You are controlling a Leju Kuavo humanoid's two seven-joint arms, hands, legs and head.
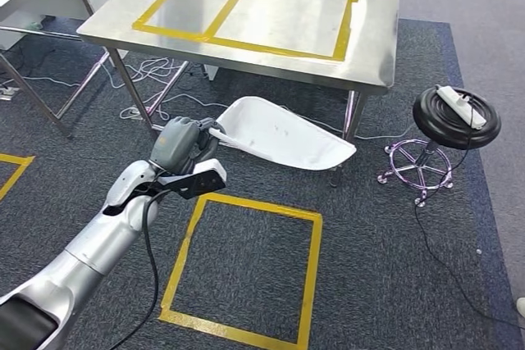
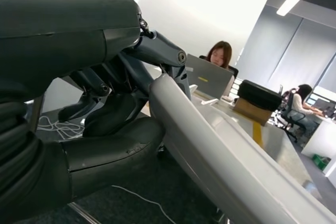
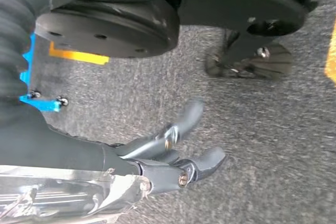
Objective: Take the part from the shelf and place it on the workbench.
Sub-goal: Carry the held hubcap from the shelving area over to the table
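One white part [image 1: 285,133] — left hand [image 1: 180,143] gripping

Grey carpet [image 1: 384,268] (yellow-taped), black stool [image 1: 456,117] beside steel table [image 1: 377,30]

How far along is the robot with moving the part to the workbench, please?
Done: the white part is off the shelf, gripped at one end by the left hand. In hand: carrying it, held above the carpet. Left: setting it on the steel workbench, whose taped rectangles are bare. The right hand hangs empty.
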